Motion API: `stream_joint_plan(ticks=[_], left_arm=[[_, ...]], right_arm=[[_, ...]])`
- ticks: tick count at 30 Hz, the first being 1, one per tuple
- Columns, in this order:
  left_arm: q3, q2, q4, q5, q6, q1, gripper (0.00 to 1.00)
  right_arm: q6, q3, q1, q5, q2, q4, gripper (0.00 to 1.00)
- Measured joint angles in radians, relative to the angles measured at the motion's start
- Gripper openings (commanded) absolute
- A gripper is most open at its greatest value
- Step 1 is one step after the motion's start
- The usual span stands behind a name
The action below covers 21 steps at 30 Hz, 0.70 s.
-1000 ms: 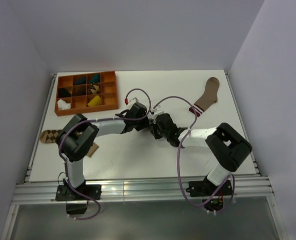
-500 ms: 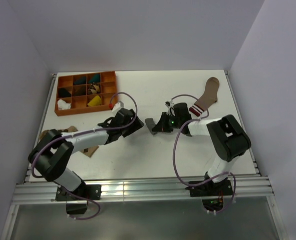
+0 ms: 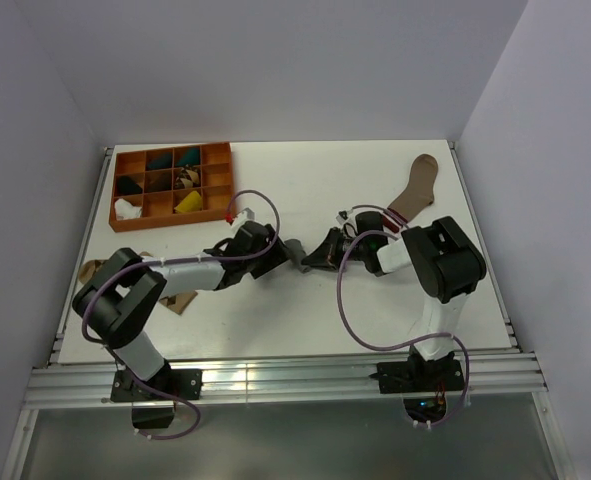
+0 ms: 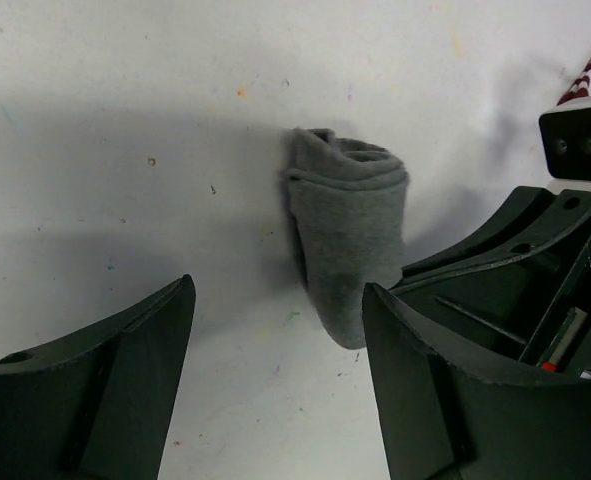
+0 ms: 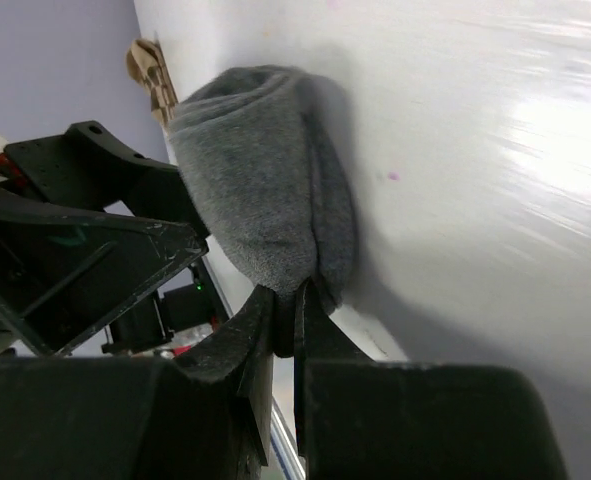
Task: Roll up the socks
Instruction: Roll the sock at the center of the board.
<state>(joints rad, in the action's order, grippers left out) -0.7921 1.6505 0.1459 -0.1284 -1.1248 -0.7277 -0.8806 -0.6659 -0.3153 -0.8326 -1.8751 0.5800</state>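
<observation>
The grey sock (image 3: 295,249) is a short roll lying on the white table in the middle. In the left wrist view the roll (image 4: 350,240) lies just ahead of my open left gripper (image 4: 280,345), close to the right finger (image 4: 445,380). My left gripper (image 3: 278,256) is at the roll's left. My right gripper (image 3: 312,257) is at its right, shut on a fold at the edge of the roll (image 5: 265,200), with the fingertips (image 5: 310,320) pinching the fabric. A black bundle (image 3: 128,185) and a white bundle (image 3: 125,208) lie in the tray.
An orange compartment tray (image 3: 172,215) with several bundles stands at the back left. A brown sock with a striped cuff (image 3: 413,192) lies at the back right. A tan diamond-patterned sock (image 3: 98,272) lies at the left edge, partly under the left arm.
My left gripper has moved slightly left, beside the grey roll. My right arm has shifted its pose and still holds the roll near the same spot.
</observation>
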Motion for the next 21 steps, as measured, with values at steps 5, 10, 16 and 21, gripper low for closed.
stream_joint_plan(ticks=[5,10,16,21], left_arm=[[-0.006,0.038,0.023,0.027,-0.015,0.000,0.72],[-0.017,0.051,0.063,0.034,-0.017,-0.008,0.69],[-0.035,0.067,0.108,0.034,-0.015,-0.025,0.68],[-0.069,0.116,0.121,0.034,-0.013,-0.036,0.68]], right_arm=[[-0.043,0.025,0.031,-0.011,-0.029,0.042,0.00],[-0.055,0.026,0.039,-0.024,-0.041,0.056,0.00],[-0.054,0.025,0.039,-0.025,-0.042,0.055,0.00],[-0.053,0.025,0.039,-0.026,-0.042,0.055,0.00]])
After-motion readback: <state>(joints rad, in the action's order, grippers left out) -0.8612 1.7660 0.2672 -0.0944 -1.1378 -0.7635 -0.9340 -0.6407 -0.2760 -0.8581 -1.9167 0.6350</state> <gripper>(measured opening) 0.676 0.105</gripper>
